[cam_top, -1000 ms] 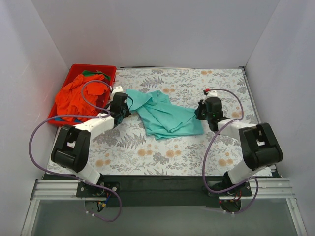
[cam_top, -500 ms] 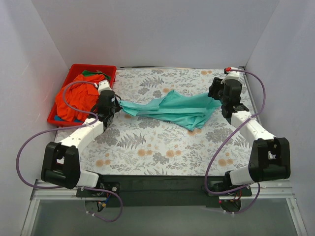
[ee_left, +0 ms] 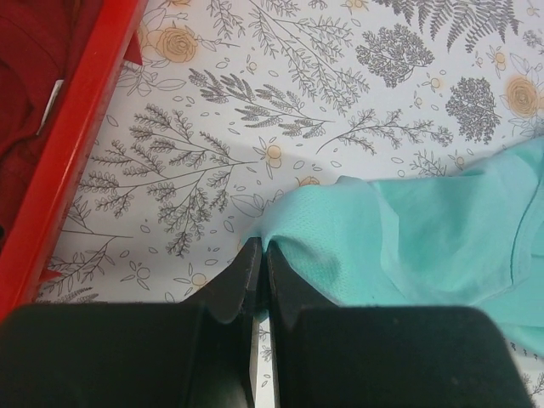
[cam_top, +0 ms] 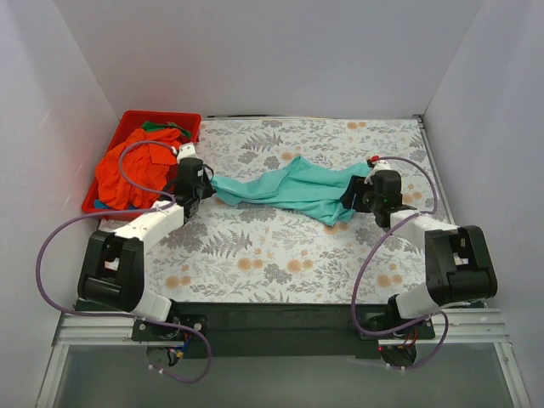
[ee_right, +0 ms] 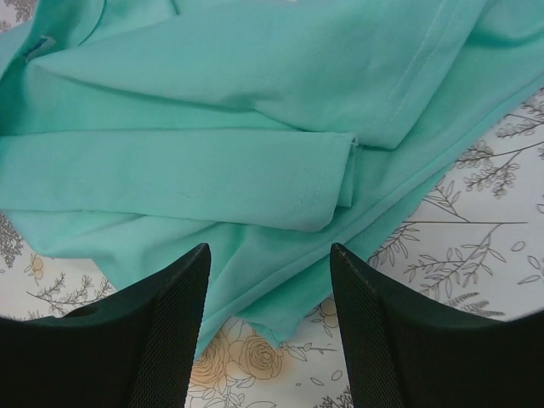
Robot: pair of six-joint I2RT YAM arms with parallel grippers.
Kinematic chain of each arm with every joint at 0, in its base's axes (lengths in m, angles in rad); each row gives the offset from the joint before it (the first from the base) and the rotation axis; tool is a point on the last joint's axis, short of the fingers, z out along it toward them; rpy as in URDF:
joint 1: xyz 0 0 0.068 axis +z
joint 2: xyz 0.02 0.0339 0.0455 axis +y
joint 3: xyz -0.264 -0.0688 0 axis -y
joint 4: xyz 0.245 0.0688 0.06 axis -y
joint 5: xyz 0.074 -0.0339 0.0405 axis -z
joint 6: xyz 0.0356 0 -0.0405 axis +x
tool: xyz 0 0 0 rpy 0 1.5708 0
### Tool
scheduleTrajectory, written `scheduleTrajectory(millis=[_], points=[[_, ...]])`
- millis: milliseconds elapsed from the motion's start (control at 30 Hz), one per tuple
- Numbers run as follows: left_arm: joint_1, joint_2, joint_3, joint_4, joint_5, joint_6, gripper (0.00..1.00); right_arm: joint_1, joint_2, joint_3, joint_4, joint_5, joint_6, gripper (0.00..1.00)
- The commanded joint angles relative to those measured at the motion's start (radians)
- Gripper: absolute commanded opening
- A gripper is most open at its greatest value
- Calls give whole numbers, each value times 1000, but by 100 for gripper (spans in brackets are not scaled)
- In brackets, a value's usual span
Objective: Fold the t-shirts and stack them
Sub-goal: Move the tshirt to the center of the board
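Teal shirt [cam_top: 293, 189]: on the table [cam_top: 255, 255], mid-to-far part, pulled out into a long crumpled band running left to right. Not folded. Left end narrows to a point; right end is wider and bunched in loose layers.
Left gripper [cam_top: 197, 189]: clenched on the teal shirt's left tip. Wrist view shows the two fingers [ee_left: 242, 280] pressed together with the cloth edge nipped between them, low over the table, just beside the bin's near wall.
Right gripper [cam_top: 353, 194]: released. Wrist view shows both fingers spread apart, poised over the shirt's right end with a hem and folded layers lying between and beyond them. Cannot tell whether the tips touch the cloth.
Orange shirt [cam_top: 127, 166]: heaped and crumpled in the bin [cam_top: 161, 119], lying within its rim. Apart from the teal shirt.
Other cloth: a scrap of green shows at the far side of the orange heap, a bit of blue at its near edge; too little visible to say more.
Bin location: far-left corner of the table, against the left wall.
Stack: none started.
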Motion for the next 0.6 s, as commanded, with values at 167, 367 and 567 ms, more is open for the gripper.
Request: scheduleTrajectory(millis=[167,367,567], points=[[4,16,-2,29,9,1,0,5,91,58,134,-25,20,64],[4,37,7,29,9,2,0,5,137,95,132,-6,9,63],[5,56,17,29,12,4,0,5,179,115,138,-1,4,62]])
